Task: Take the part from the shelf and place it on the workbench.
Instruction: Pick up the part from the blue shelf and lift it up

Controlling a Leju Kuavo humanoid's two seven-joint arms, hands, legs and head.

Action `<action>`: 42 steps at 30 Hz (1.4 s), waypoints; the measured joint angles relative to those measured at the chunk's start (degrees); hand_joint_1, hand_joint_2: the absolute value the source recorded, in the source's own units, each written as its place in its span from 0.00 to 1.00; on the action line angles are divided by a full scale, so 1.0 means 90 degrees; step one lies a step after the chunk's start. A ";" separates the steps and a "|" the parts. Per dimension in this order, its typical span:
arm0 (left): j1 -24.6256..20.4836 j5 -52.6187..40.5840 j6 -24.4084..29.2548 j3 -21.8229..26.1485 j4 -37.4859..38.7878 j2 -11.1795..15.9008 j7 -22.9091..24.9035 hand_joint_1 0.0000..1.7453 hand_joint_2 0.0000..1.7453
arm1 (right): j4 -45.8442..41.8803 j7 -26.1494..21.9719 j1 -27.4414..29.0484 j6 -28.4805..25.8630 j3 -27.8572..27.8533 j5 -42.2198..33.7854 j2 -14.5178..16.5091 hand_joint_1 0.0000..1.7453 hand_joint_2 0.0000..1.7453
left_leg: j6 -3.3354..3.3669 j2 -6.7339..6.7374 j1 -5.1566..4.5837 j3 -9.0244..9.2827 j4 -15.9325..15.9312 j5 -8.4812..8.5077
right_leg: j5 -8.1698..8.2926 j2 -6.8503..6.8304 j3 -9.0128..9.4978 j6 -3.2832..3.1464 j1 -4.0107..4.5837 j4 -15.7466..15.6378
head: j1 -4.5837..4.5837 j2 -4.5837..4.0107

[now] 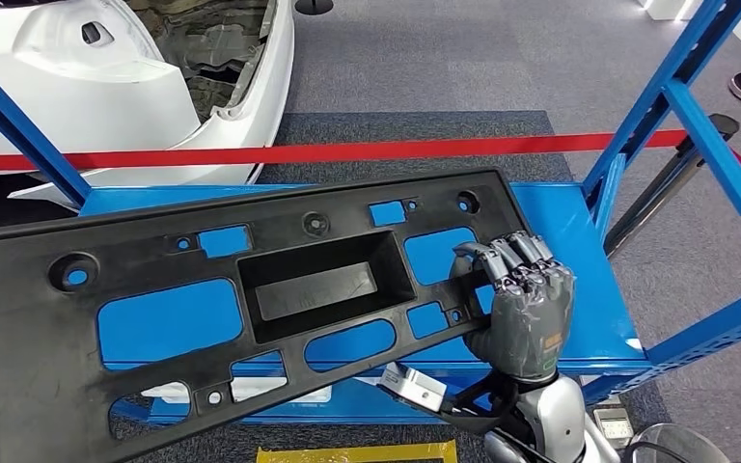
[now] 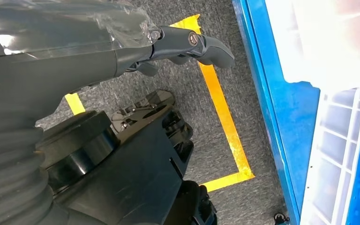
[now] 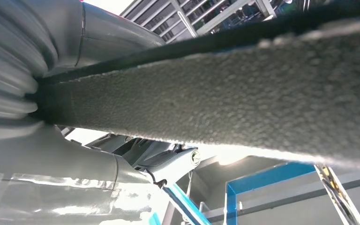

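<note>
— Closest to us is that big black panel (image 1: 251, 299); it runs from the near left corner up toward the right, tilted, over the blue shelf (image 1: 560, 280), and blue shows through its cut-outs.

— Who has hold of it?

— Right hand (image 1: 526, 309) for certain; its fingers (image 1: 511, 256) curl over the panel's right end from above while the palm sits under the edge (the close view from that wrist has the rough dark underside of the panel (image 3: 243, 89) running straight across, pressed up against the hand).

— And the left hand?

— From its wrist view, the left hand (image 2: 168, 47) is down low over grey carpet and a yellow tape square (image 2: 222, 112); its thumb (image 2: 201, 44) sticks out with nothing against it, though the other fingers are mostly out of sight, so I cannot tell whether it grips anything.

— Is the panel lying on the shelf or off it?

— Hard to say; its far edge is near the shelf's back, but whether it touches I cannot tell.

— What is behind?

— Red tape (image 1: 347, 151) stretched across; beyond it a white car body (image 1: 106, 87) on grey carpet; blue frame posts (image 1: 695, 125) slant up on the right.
</note>
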 joint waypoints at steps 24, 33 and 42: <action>0.0009 0.0024 0.0001 -0.0001 0.0043 -0.0068 0.0000 0.00 1.00 | 0.0150 -0.0145 -0.0075 0.0067 0.0019 -0.0204 0.0081 1.00 1.00 | -0.0366 0.0015 0.0238 -0.0550 0.1884 -0.1027 | 0.0348 -0.0004 -0.0573 -0.0096 -0.0034 0.0256 | -0.0022 0.0000; 0.0000 0.0016 -0.0011 0.0001 0.0061 -0.0079 0.0000 0.00 1.00 | 0.0169 -0.0145 -0.0095 0.0068 0.0021 -0.0204 0.0097 1.00 1.00 | -0.0026 0.0030 0.0061 0.0530 -0.0152 -0.0325 | 0.0311 -0.0011 -0.0650 0.0052 0.0020 0.0357 | -0.0012 0.0000; -0.0020 -0.0021 -0.0073 0.0001 0.0078 -0.0094 0.0064 0.00 1.00 | 0.0214 -0.0124 -0.0068 0.0173 0.0035 -0.0189 0.0096 1.00 1.00 | -0.0005 0.0087 0.0107 0.0276 -0.0033 -0.0227 | -0.0011 -0.0007 -0.0619 0.0156 -0.0027 0.0968 | 0.0204 0.0000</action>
